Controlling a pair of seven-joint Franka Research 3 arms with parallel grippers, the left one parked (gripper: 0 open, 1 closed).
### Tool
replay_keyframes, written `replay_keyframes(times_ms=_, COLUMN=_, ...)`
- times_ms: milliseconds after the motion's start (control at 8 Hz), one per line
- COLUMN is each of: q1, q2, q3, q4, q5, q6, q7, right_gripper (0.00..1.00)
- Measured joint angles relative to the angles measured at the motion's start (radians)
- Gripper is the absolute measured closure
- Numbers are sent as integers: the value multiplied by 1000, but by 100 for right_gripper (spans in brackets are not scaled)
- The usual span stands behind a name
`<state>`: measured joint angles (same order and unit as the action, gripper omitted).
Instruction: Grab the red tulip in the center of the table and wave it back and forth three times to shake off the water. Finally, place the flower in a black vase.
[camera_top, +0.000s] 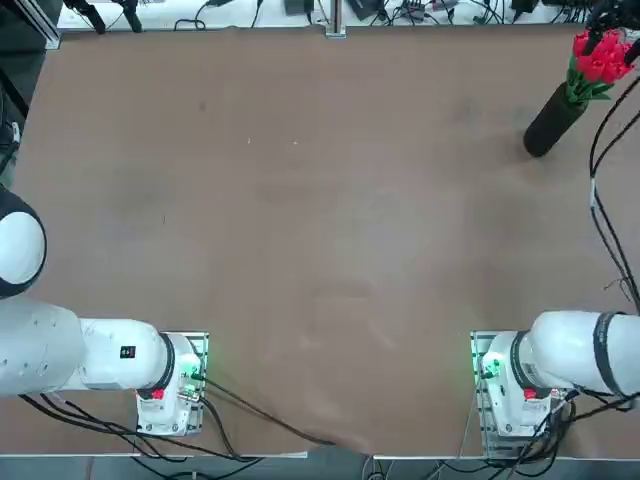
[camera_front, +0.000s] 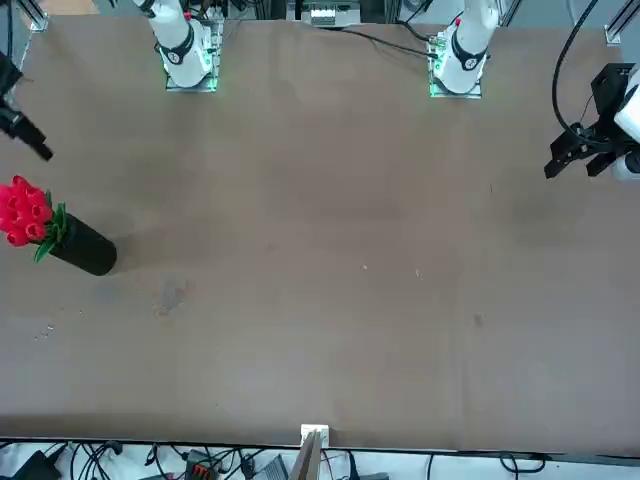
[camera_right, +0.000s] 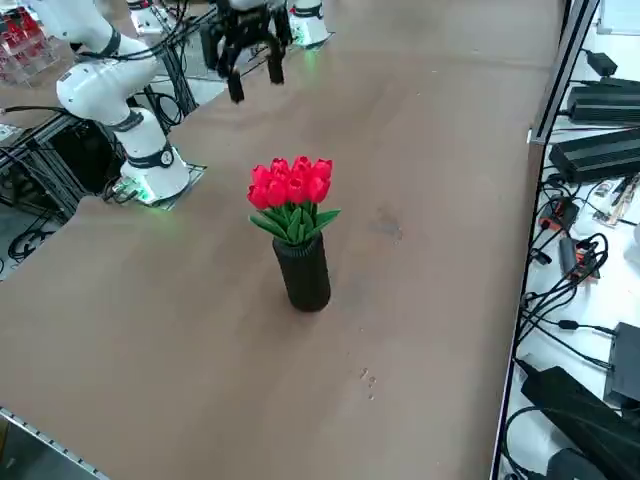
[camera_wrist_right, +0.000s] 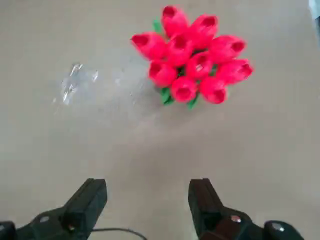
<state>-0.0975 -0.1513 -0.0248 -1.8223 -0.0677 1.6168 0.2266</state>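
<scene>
The right arm's fingers (camera_wrist_right: 145, 205) are spread and empty, hanging above the tulips (camera_wrist_right: 192, 55), which already stand in the black vase (camera_right: 303, 272) on the worktop (camera_top: 320, 250). A careless retreat could clip the blooms. The side view shows the vase upright.

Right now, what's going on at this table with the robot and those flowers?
The red tulip already stands upright in the black vase, near the far right corner of the table. The robot's right tool hangs above the bunch, open and holding nothing, with its fingers apart and clear of the blooms. Nothing is being handled at this moment; the flower looks delivered.
</scene>
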Motion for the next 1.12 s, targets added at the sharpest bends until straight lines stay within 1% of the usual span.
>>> replay_keyframes(times_ms=125, q1=11, q2=46, q3=0, q4=44, q5=44, q6=-64, q7=-69, right_gripper=0)
replay_keyframes(times_ms=250, q1=19, q2=91, q3=1, q4=80, q5=78, q6=-88, q7=-126, right_gripper=0)
replay_keyframes(times_ms=375, q1=41, q2=128, q3=3, q4=120, q5=97, q6=-94, q7=-156, right_gripper=0)
replay_keyframes(times_ms=500, q1=79, q2=152, q3=7, q4=166, q5=103, q6=-95, q7=-165, right_gripper=0)
replay_keyframes(times_ms=750, q1=168, q2=160, q3=13, q4=243, q5=102, q6=-101, q7=-180, right_gripper=0)
replay_keyframes(times_ms=875, q1=191, q2=157, q3=14, q4=249, q5=101, q6=-100, q7=-188, right_gripper=0)
replay_keyframes(times_ms=1000, q1=196, q2=157, q3=14, q4=245, q5=71, q6=-97, q7=-193, right_gripper=0)
replay_keyframes(times_ms=1125, q1=195, q2=153, q3=13, q4=228, q5=27, q6=-63, q7=-194, right_gripper=0)
